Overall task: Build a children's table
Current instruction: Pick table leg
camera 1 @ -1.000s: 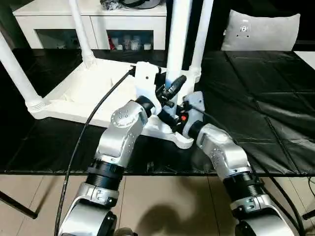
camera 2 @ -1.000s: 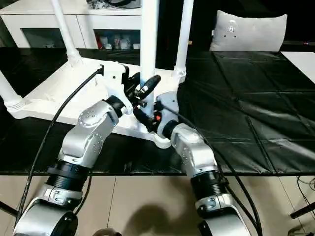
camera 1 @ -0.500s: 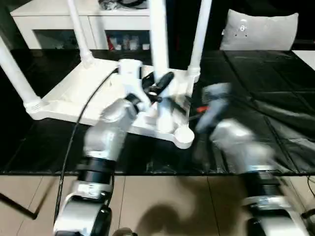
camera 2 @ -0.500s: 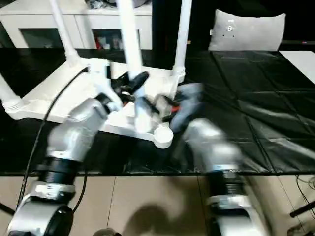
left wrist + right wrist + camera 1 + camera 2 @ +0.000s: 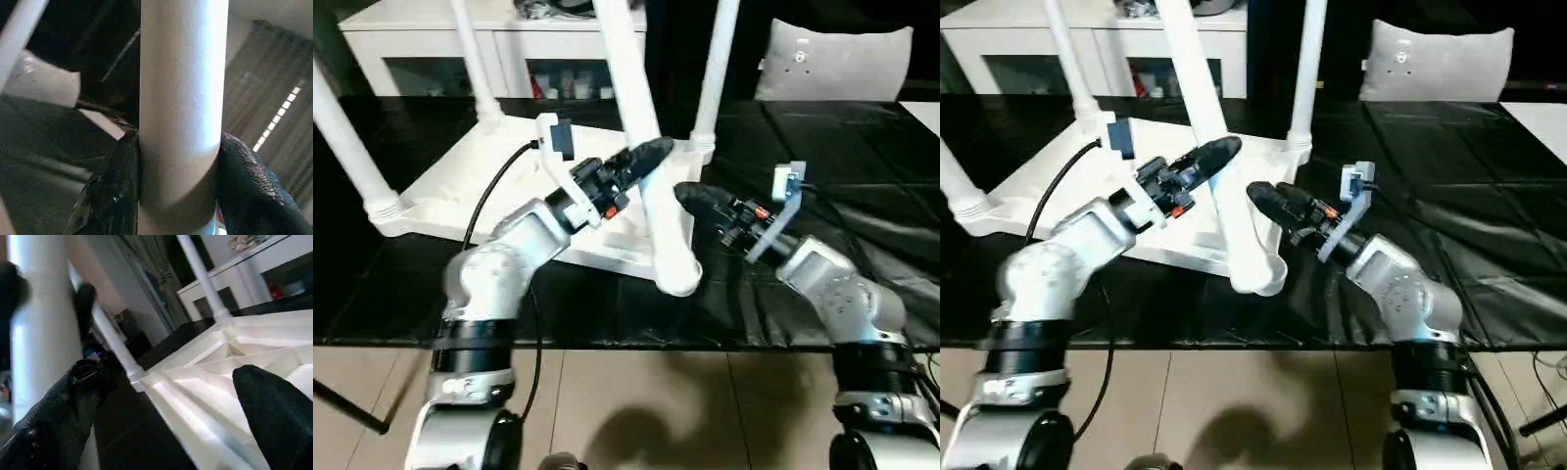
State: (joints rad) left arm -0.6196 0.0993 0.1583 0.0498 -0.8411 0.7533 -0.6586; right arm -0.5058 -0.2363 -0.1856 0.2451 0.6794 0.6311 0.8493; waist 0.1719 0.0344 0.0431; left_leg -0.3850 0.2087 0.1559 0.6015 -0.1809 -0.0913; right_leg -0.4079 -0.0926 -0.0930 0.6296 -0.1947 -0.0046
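The children's table lies upside down on black sheeting, its ribbed underside (image 5: 460, 186) facing up. Three white legs stand in corner sockets: one at the near left (image 5: 352, 147), one at the far left (image 5: 475, 69) and one at the far right (image 5: 715, 69). A fourth leg (image 5: 641, 117) leans with its top to the left and its thick end (image 5: 675, 276) at the near corner. Whether that end sits in the socket is hidden. My left gripper (image 5: 646, 157) is shut on this leg (image 5: 181, 98) partway up. To the right of the leg, apart from it, my right gripper (image 5: 690, 201) is open, its fingers (image 5: 274, 411) spread wide.
A white low cabinet (image 5: 509, 49) with glass doors stands behind the work surface. A grey cushion (image 5: 832, 59) sits at the back right. The black sheeting (image 5: 822, 166) covers the surface up to its front edge (image 5: 626, 343), with tiled floor below.
My right gripper opened, let go of the fourth leg's base and drew back to the right. The leg stood upright and now leans left in my left gripper.
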